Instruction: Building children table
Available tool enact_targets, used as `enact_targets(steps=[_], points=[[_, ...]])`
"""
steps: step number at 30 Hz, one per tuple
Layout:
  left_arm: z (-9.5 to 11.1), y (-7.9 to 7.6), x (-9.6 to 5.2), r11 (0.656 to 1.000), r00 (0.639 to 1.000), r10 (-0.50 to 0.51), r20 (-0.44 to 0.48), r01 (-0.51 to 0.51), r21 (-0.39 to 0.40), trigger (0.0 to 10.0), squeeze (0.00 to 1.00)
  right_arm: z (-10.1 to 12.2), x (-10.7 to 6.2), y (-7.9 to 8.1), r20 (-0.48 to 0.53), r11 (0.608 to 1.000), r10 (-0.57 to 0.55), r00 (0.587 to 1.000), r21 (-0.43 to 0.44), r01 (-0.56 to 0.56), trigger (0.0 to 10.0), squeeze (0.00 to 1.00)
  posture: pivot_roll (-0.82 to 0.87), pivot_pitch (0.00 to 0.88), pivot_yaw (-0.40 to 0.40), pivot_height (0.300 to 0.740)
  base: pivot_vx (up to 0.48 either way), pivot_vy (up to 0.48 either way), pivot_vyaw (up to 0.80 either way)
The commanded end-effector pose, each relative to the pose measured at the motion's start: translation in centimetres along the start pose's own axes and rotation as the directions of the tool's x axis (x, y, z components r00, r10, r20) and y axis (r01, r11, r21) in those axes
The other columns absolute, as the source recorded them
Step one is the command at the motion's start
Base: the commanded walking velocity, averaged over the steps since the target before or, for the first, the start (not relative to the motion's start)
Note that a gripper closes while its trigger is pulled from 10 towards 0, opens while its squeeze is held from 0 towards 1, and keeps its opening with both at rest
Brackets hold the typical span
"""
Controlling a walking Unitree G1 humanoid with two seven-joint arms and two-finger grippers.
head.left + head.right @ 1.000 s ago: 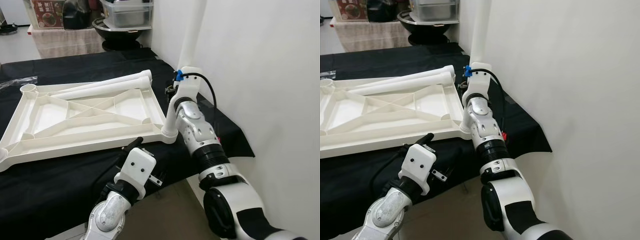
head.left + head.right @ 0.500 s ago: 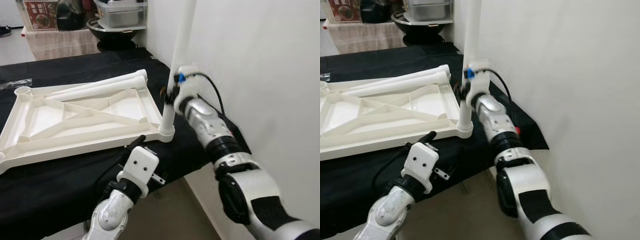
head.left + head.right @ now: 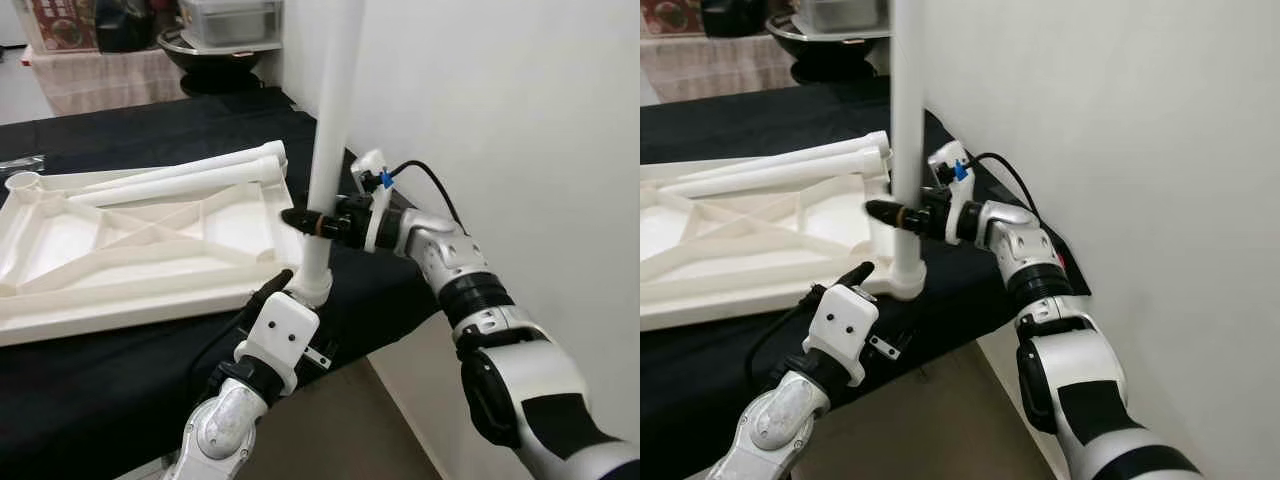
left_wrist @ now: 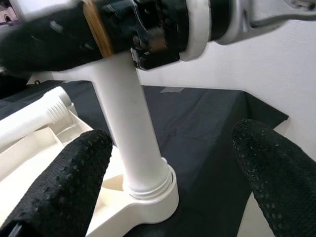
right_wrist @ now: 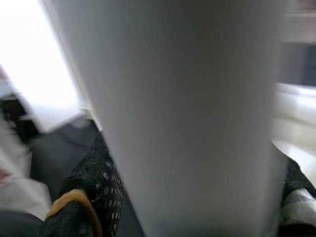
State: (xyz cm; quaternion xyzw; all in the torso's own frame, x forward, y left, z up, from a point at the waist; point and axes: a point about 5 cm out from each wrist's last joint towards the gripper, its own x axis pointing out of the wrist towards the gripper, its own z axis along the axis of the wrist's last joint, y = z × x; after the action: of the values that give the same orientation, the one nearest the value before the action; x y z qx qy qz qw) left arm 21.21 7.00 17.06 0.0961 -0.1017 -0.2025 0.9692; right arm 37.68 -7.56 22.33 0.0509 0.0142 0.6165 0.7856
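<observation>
The white table top [image 3: 150, 235] lies upside down on the black cloth. A white leg [image 3: 330, 120] stands upright in its near right corner socket [image 3: 312, 287]. My right gripper [image 3: 312, 222] reaches in sideways from the right and is shut on the leg a little above the socket; its black fingers [image 5: 94, 187] wrap the tube. My left gripper [image 3: 275, 292] is open at the table's front edge, just before the socket. Its fingers [image 4: 59, 187] stand apart on either side of the leg's base [image 4: 148, 190] without touching it. Two more legs [image 3: 180, 175] lie along the far rim.
A white wall [image 3: 520, 100] stands close on the right, beside the black table's edge [image 3: 400, 300]. Beige floor [image 3: 340, 430] shows below the front edge. Behind the table are metal pans [image 3: 225, 20] and a red box [image 3: 65, 20]. A plastic bag [image 3: 20, 160] lies far left.
My right forearm has swung from under the leg out to the right, and the gripper now holds the leg at about the same height. The leg stays upright in its socket. The camera shifted.
</observation>
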Motion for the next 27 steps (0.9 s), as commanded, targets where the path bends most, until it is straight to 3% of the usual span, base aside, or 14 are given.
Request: enact_targets(steps=[1,4,5,7,8,13,16,18,19,20,21,23,24,27], points=[[0.1,0.1,-0.1,1.0,1.0,0.005,-0.001,-0.005,-0.001,10.0,0.0,0.6,0.9,0.4,-0.005,0.998,0.059,0.998,-0.029,-0.059,10.0,0.0,0.04,0.0,-0.111,0.74,0.0,0.0,0.0],[0.1,0.1,-0.1,1.0,1.0,0.005,-0.001,-0.005,0.0,10.0,0.0,0.3,1.5,0.7,-0.017,0.995,0.089,0.996,-0.038,-0.09,10.0,0.0,0.04,0.0,-0.114,0.74,0.0,0.0,0.0],[0.1,0.1,-0.1,1.0,1.0,0.006,-0.002,-0.006,0.0,10.0,0.0,0.2,1.7,0.8,-0.022,0.995,0.092,0.995,-0.044,-0.093,7.6,0.0,0.04,0.0,-0.114,0.74,0.0,0.0,0.0],[0.1,0.1,-0.1,1.0,1.0,0.006,-0.002,-0.006,0.0,10.0,0.0,0.2,1.7,0.8,-0.022,0.995,0.092,0.995,-0.044,-0.093,7.6,0.0,0.04,0.0,-0.114,0.74,0.0,0.0,0.0],[0.1,0.0,-0.1,1.0,1.0,0.006,-0.002,-0.006,0.001,10.0,0.0,0.0,2.1,0.7,-0.03,0.996,0.063,0.998,-0.056,-0.065,0.0,0.0,0.05,0.0,-0.117,0.74,0.0,0.0,0.0],[0.1,0.0,-0.1,1.0,1.0,0.009,-0.001,-0.009,0.002,10.0,0.0,-0.6,2.6,0.4,-0.042,0.996,-0.051,0.998,-0.081,0.047,0.0,0.0,0.05,0.0,-0.118,0.74,0.0,0.0,0.0],[0.2,0.2,-0.1,1.0,1.0,0.01,-0.001,-0.01,0.005,10.0,0.0,-1.0,2.5,-1.3,-0.051,0.916,-0.397,0.916,-0.081,0.393,0.0,0.0,0.04,0.0,-0.114,0.74,0.0,0.0,0.0],[0.2,0.2,-0.1,1.0,1.0,0.01,-0.001,-0.01,0.005,10.0,0.0,-1.0,2.5,-1.3,-0.051,0.916,-0.397,0.916,-0.081,0.393,0.0,0.0,0.04,0.0,-0.114,0.74,0.0,0.0,0.0],[0.2,0.2,-0.1,1.0,1.0,0.01,-0.001,-0.01,0.005,10.0,0.0,-0.8,2.1,-2.0,-0.046,0.849,-0.526,0.849,-0.092,0.521,0.0,0.0,0.04,0.0,-0.11,0.74,0.0,0.0,0.0],[0.2,0.2,-0.1,1.0,1.0,0.01,-0.002,-0.01,0.006,10.0,0.0,-0.6,1.3,-2.9,-0.019,0.732,-0.681,0.732,-0.065,0.678,0.0,0.0,0.04,0.0,-0.11,0.74,0.0,0.0,0.0],[0.2,0.2,-0.1,1.0,1.0,0.01,-0.002,-0.01,0.006,10.0,0.0,-0.6,1.3,-2.9,-0.019,0.732,-0.681,0.732,-0.065,0.678,0.0,0.0,0.04,0.0,-0.11,0.74,0.0,0.0,0.0],[0.2,0.2,-0.1,1.0,1.0,0.007,-0.001,-0.007,0.006,10.0,0.0,-0.4,-1.2,-4.3,0.011,0.413,-0.911,0.413,-0.005,0.911,0.0,0.0,0.04,0.0,-0.108,0.74,0.0,0.0,0.0],[0.2,0.1,0.0,1.0,1.0,0.005,0.001,-0.005,0.006,10.0,0.0,-0.4,-2.2,-4.6,0.018,0.284,-0.959,0.284,0.03,0.958,0.0,0.0,0.04,0.0,-0.108,0.74,0.0,0.0,0.0],[0.2,0.1,0.0,1.0,1.0,0.005,0.001,-0.005,0.006,10.0,0.0,-0.4,-2.2,-4.6,0.018,0.284,-0.959,0.284,0.03,0.958,0.0,0.0,0.04,0.0,-0.108,0.74,0.0,0.0,0.0]])
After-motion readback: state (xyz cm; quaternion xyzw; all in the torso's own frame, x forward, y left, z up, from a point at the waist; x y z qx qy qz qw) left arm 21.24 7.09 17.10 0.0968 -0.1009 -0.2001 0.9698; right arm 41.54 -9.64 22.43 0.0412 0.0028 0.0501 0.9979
